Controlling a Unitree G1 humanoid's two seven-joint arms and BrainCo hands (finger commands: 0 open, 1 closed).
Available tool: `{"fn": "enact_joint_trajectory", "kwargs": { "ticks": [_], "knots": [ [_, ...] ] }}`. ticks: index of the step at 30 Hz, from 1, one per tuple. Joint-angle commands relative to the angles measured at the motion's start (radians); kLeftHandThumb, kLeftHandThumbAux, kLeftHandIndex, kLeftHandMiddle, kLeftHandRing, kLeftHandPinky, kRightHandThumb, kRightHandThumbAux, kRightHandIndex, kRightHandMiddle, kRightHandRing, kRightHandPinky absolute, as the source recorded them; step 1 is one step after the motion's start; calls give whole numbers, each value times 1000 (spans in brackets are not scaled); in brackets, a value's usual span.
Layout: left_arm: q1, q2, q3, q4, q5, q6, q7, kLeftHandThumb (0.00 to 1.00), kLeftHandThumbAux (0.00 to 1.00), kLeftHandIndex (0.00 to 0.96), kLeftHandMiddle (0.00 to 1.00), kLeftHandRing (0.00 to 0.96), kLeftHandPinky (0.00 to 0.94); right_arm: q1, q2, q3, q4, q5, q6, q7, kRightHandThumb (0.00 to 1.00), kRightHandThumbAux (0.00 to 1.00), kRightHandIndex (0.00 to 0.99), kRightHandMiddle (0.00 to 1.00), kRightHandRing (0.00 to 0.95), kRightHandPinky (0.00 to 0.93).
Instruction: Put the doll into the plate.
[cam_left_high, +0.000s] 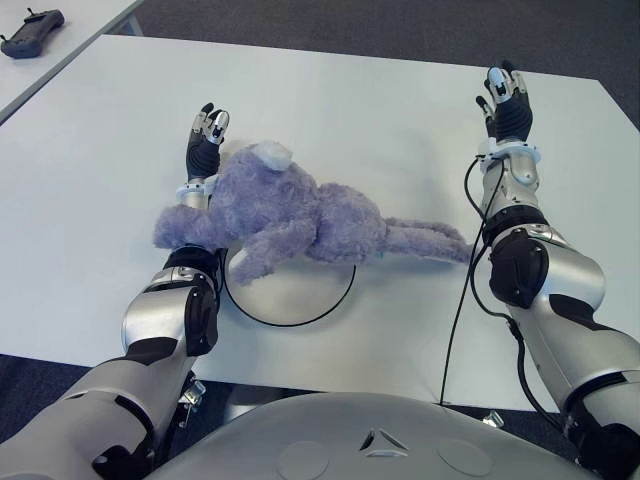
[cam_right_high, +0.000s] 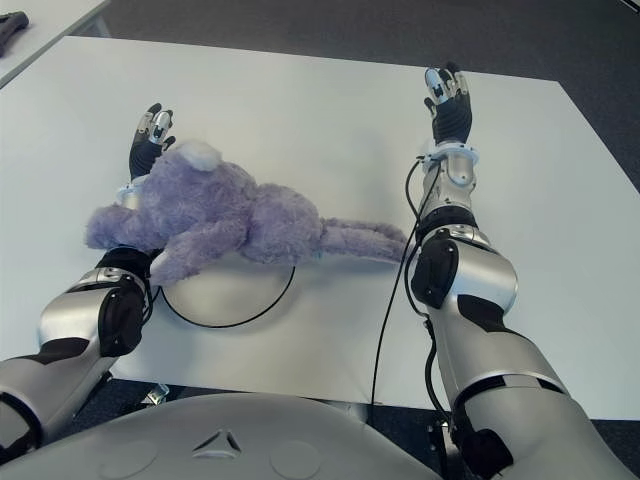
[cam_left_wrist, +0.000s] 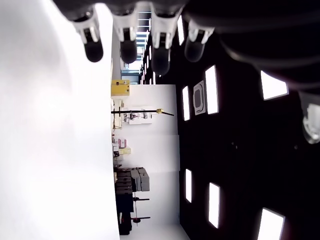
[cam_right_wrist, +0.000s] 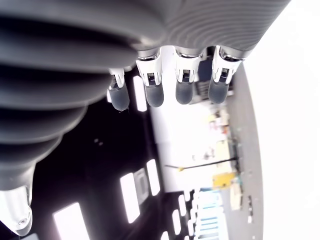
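Note:
A purple plush doll (cam_left_high: 300, 210) lies face down across the far part of a white round plate (cam_left_high: 290, 295) with a dark rim. Its long limbs trail right toward my right forearm. The doll's near-left side drapes over my left wrist. My left hand (cam_left_high: 205, 140) sticks out beyond the doll's head, fingers straight and open; in the left wrist view the fingertips (cam_left_wrist: 125, 47) hold nothing. My right hand (cam_left_high: 508, 105) shows over the white table (cam_left_high: 360, 110) at the far right, open, and in its wrist view its fingertips (cam_right_wrist: 152, 95) are also bare.
A black handheld controller (cam_left_high: 32, 32) lies on a second table at the far left. A black cable (cam_left_high: 462, 290) runs along my right arm down past the table's front edge.

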Motion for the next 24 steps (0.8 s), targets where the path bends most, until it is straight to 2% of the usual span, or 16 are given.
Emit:
{"fn": "enact_joint_trajectory", "kwargs": {
  "ticks": [1, 24],
  "knots": [
    [252, -80, 4, 162, -23, 46, -13, 0, 342, 83, 129, 64, 0, 64, 60, -2, 25, 8, 59, -31, 0, 591, 69, 47, 0, 0],
    [256, -85, 7, 162, -25, 40, -9, 0, 350, 112, 134, 64, 0, 109, 120, 29, 25, -21, 71, -90, 0, 568, 59, 49, 4, 0]
  ]
}}
